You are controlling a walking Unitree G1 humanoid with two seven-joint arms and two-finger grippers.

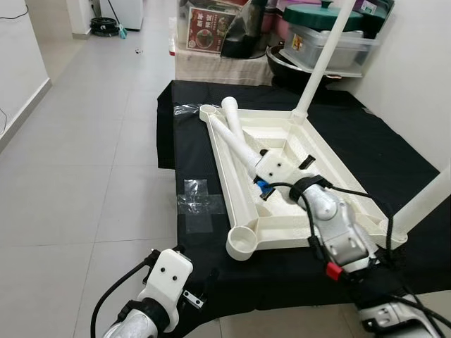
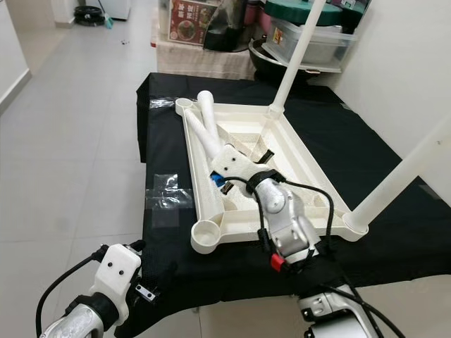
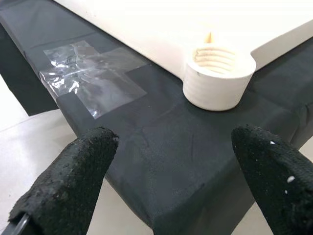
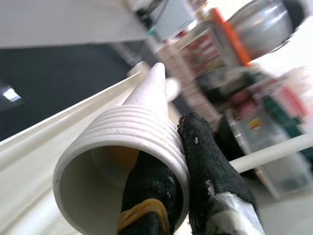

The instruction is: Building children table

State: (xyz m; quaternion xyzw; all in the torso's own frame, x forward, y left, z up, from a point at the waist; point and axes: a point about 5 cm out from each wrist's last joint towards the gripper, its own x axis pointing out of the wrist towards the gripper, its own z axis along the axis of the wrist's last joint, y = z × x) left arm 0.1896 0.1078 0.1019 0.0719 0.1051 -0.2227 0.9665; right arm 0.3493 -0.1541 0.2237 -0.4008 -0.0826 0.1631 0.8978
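Two legs are already screwed into the upturned tabletop, which is laid on a black cloth over a raised table. Left gripper is held spread open at the cloth's near edge, facing an empty threaded socket. Right gripper is clamped on a loose leg's threaded rim. Storage boxes are stacked behind.

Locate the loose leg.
The loose leg lies slanted inside the upturned tabletop, toward its left side, its threaded end pinched by the right gripper.
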